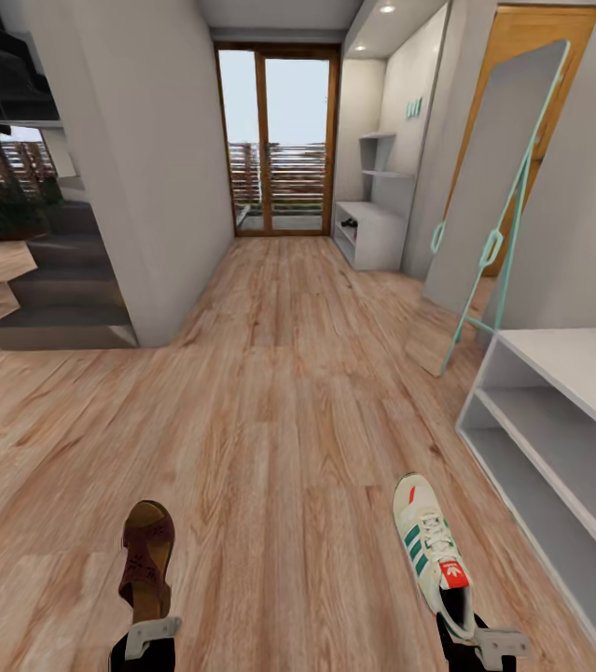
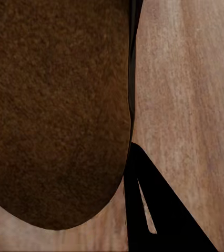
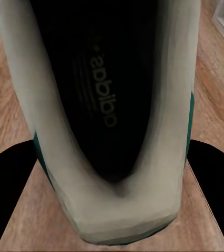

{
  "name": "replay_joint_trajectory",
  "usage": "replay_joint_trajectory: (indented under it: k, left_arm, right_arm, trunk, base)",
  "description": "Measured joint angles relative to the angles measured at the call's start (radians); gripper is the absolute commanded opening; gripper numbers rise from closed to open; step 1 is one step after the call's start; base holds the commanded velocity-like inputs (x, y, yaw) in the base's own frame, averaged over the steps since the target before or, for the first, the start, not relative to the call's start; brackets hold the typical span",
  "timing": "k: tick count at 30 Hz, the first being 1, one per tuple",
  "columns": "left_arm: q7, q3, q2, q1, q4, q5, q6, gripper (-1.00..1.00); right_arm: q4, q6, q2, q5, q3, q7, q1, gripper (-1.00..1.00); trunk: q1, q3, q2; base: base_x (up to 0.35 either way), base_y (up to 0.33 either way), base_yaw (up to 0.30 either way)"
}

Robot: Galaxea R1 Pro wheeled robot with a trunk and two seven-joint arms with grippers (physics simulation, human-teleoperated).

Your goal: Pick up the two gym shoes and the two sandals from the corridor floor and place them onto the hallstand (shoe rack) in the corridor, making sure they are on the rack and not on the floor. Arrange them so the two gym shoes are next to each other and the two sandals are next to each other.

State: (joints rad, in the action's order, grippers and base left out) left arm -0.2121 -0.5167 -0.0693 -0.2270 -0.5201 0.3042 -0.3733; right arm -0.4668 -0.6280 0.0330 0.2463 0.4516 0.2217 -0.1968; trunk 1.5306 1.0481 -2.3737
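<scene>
A white sneaker [image 1: 433, 553] with green stripes sits in the right gripper [image 1: 473, 644], pinched at its heel and pointing up the corridor, with the plank floor [image 1: 279, 411] below it – the left gripper [image 1: 148, 639] grips a brown sandal [image 1: 146, 556] by its heel the same way. The shoe rack [image 1: 372, 229] – low grey bench with stepped shelves above – stands far ahead of the sneaker, by the glass door [image 1: 279, 140]. A longer grey bench [image 1: 559, 448] lies just right of the sneaker, a leaning mirror [image 1: 498, 182] beyond it
</scene>
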Motion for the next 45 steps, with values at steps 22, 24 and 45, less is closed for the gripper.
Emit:
replay_joint_trajectory:
  k: [22, 24, 45]
  left_arm:
    - [0.000, -0.001, 0.000, 0.001, -0.001, 0.000, 0.000, -1.00]
    - [0.000, -0.001, 0.000, 0.001, -0.002, 0.000, 0.000, -1.00]
    - [0.000, -0.001, 0.001, 0.001, -0.001, 0.000, 0.000, -1.00]
  right_arm:
    - [0.000, 0.001, 0.000, 0.000, 0.000, 0.000, 0.000, -1.00]
    - [0.000, 0.001, 0.000, 0.000, 0.000, 0.000, 0.000, -1.00]
    - [0.000, 0.001, 0.000, 0.000, 0.000, 0.000, 0.000, -1.00]
  trunk:
    - [0.000, 0.000, 0.000]
    - [0.000, 0.000, 0.000]
    - [0.000, 0.000, 0.000]
  base:
    - [0.338, -0.018, 0.000]
    - [0.338, 0.000, 0.052]
    - [0.338, 0.000, 0.057]
